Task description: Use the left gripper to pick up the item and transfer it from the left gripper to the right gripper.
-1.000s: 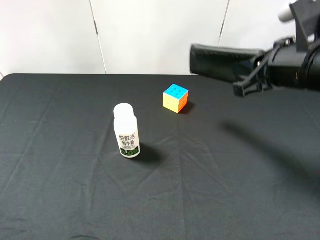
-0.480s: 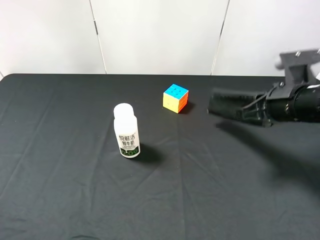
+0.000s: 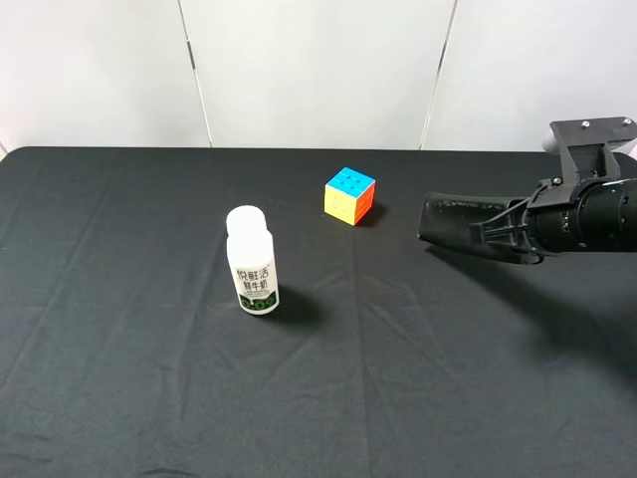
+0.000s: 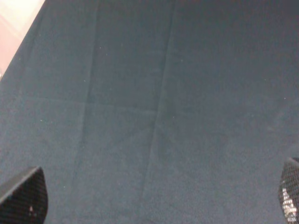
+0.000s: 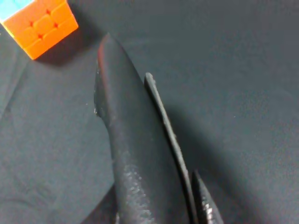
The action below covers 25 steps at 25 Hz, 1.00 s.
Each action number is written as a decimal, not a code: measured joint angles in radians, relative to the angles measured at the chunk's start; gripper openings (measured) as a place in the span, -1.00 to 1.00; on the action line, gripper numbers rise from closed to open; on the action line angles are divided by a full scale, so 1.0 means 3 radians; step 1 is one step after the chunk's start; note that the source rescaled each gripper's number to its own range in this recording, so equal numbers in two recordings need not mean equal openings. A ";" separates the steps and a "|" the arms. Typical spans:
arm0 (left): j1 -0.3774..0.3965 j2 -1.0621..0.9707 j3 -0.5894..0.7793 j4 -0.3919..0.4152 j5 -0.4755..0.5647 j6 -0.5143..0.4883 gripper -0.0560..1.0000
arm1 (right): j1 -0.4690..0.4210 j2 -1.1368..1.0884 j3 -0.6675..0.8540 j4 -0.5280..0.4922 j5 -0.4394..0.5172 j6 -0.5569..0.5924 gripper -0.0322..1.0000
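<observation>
The black soft case (image 3: 453, 223) is clamped between the closed fingers of the right gripper (image 3: 498, 234), held low over the right side of the black tablecloth (image 3: 149, 398), its free end pointing toward the multicoloured cube (image 3: 349, 195). In the right wrist view the case (image 5: 135, 154) runs along one thin finger (image 5: 168, 140). The left gripper (image 4: 149, 196) has its fingertips (image 4: 23, 198) spread wide, holding nothing, above bare cloth. A capped white bottle (image 3: 251, 261) stands upright, well apart from the case.
</observation>
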<state>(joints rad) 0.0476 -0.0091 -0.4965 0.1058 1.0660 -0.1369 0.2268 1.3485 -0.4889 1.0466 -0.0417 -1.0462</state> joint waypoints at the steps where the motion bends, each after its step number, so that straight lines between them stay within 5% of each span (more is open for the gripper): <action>1: 0.0000 0.0000 0.0000 0.0000 0.0000 0.0000 0.97 | -0.0001 0.0000 0.0000 0.0000 -0.0013 0.0000 -0.94; 3: 0.0000 0.0000 0.0000 0.0000 0.0000 0.0000 0.97 | -0.0001 0.0000 0.0000 0.0000 -0.0013 0.0003 -0.91; 4: 0.0000 0.0000 0.0000 0.0000 0.0000 0.0000 0.97 | -0.0001 0.0000 0.0000 0.0000 -0.0013 0.0015 -0.64; 6: 0.0000 0.0000 0.0000 0.0000 0.0000 0.0000 0.97 | 0.0007 0.0000 0.0000 0.0000 -0.0014 0.0069 0.29; 7: 0.0000 0.0000 0.0000 0.0000 0.0000 0.0000 0.97 | 0.0007 0.0000 0.0000 0.0000 -0.0014 0.0098 0.58; 9: 0.0000 0.0000 0.0000 0.0000 0.0000 0.0000 0.97 | 0.0007 0.0000 0.0000 0.0000 -0.0014 0.0127 0.84; 25: 0.0000 0.0000 0.0000 0.0000 0.0000 0.0000 0.97 | 0.0007 -0.0026 -0.0003 -0.0003 0.0183 0.0137 1.00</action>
<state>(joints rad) 0.0476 -0.0091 -0.4965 0.1058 1.0660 -0.1369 0.2289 1.3408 -0.4898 1.0456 0.0132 -1.0051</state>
